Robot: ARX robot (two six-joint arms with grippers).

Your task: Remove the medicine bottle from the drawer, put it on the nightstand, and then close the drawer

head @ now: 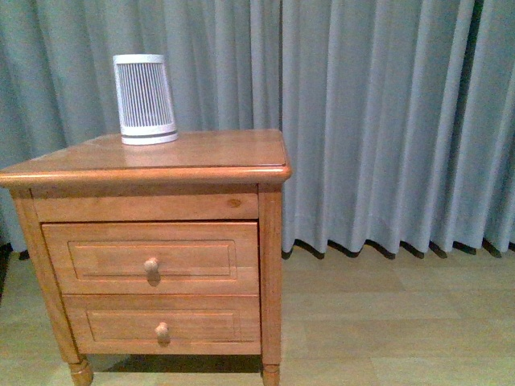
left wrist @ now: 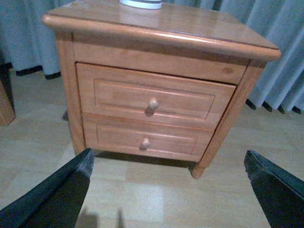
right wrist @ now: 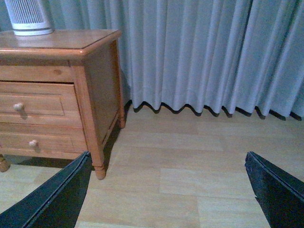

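— Where's the drawer?
— The drawer (head: 193, 259) sits shut in the nightstand (head: 201, 153), upper of two, so its inside is hidden. A white slatted device (head: 146, 98) stands on top.
— End effectors?
— The left end effector (left wrist: 167, 154) and the right end effector (right wrist: 167, 154) are both spread wide, apart from the nightstand.

Open floor (head: 386, 322) fronts nightstand (head: 217, 150); drawer (head: 96, 259) shut flush; slatted device (head: 145, 98) occupies top's rear, rest bare.

nightstand (left wrist: 199, 29), drawer (left wrist: 121, 95) closed, left claw (left wrist: 167, 159) spread
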